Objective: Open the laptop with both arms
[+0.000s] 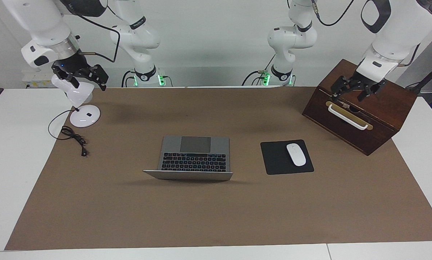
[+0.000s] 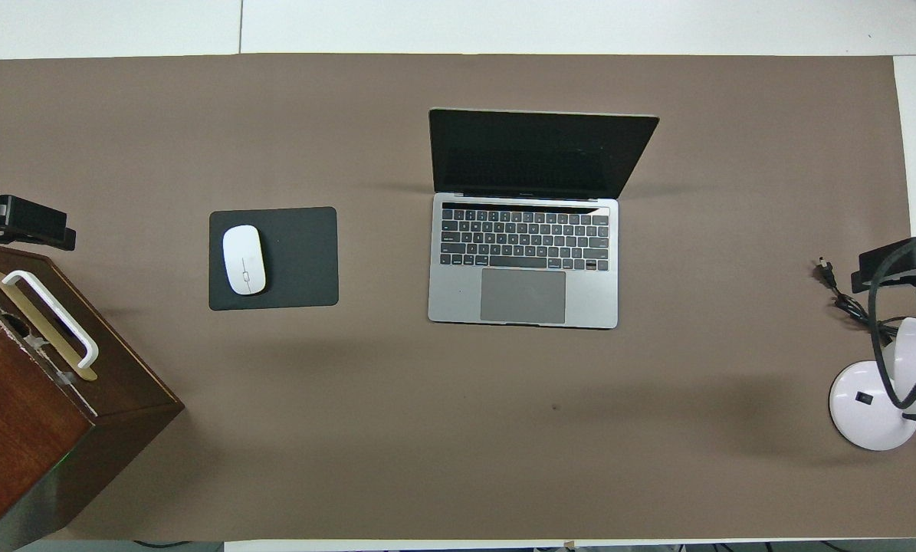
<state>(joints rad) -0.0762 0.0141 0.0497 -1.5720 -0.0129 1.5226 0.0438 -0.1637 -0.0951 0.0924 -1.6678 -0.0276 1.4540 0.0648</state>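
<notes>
The silver laptop (image 1: 195, 153) stands open in the middle of the brown mat, lid upright, black keyboard and grey trackpad showing. In the overhead view (image 2: 524, 261) its dark screen faces the robots. My left gripper (image 1: 356, 90) hangs open and empty over the top of the wooden box, and shows at the edge of the overhead view (image 2: 17, 222). My right gripper (image 1: 80, 76) hangs open and empty over the white desk lamp, and also shows in the overhead view (image 2: 898, 264). Both grippers are well apart from the laptop.
A brown wooden box (image 1: 382, 104) with a white handle stands at the left arm's end. A white mouse (image 1: 296, 154) lies on a black mouse pad (image 1: 273, 159) beside the laptop. A white desk lamp (image 1: 85, 116) and its black cable (image 1: 75, 139) are at the right arm's end.
</notes>
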